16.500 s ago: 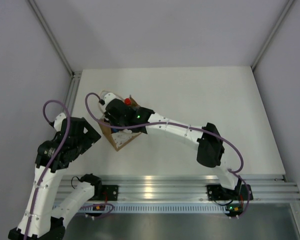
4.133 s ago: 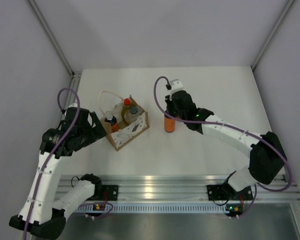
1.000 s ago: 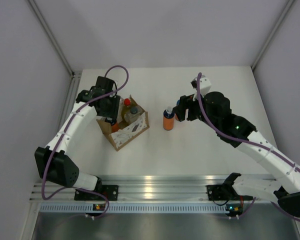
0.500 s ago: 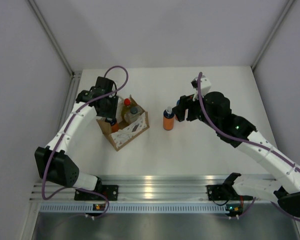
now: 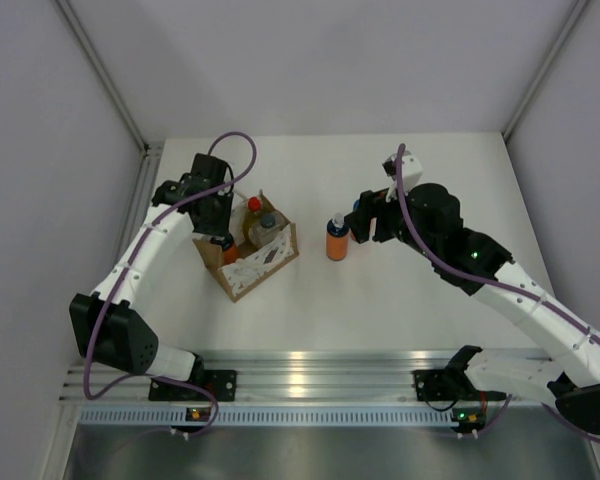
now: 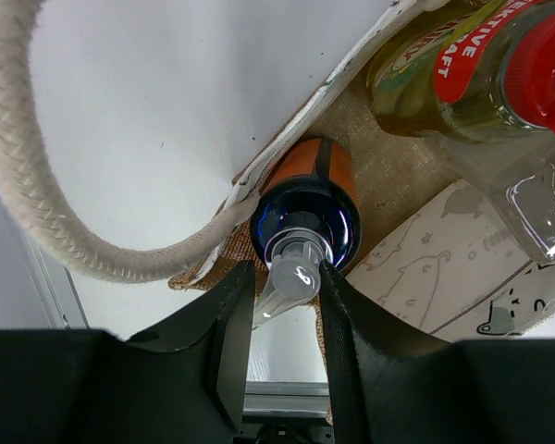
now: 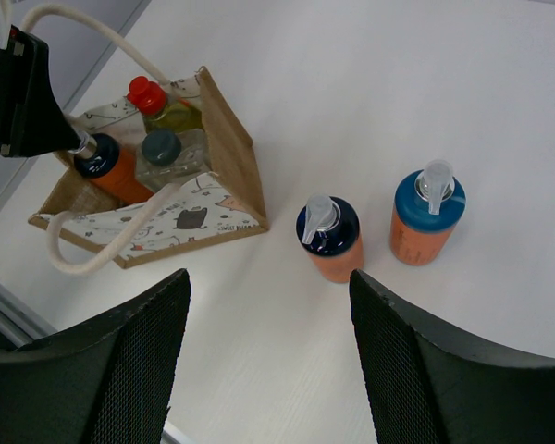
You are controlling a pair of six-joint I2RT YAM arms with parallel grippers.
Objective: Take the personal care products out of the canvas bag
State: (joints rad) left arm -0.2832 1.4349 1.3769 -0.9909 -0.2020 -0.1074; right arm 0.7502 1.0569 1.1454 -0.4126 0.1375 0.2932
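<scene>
The canvas bag (image 5: pixel 252 264) stands at the left with an orange bottle (image 6: pixel 305 215), a yellow red-capped bottle (image 6: pixel 462 74) and a pale dark-capped bottle (image 7: pixel 166 155) inside. My left gripper (image 6: pixel 287 277) reaches down into the bag's far-left corner. Its fingers are closing around that orange bottle's clear pump head (image 6: pixel 296 274). Two more orange bottles stand on the table to the bag's right, one dark-capped (image 7: pixel 329 239) and one blue-capped (image 7: pixel 425 217). My right gripper (image 7: pixel 268 282) hovers open above and beside them, holding nothing.
A thick white loop handle (image 6: pixel 74 231) curves out over the table left of my left fingers; the other handle (image 7: pixel 120 236) droops over the bag's printed side. An aluminium rail (image 5: pixel 380 375) runs along the near table edge. Grey walls close the left, right and back.
My left jaws have narrowed around the pump head of the orange bottle in the bag. Both arms have moved; the right gripper has risen and opened wider.
</scene>
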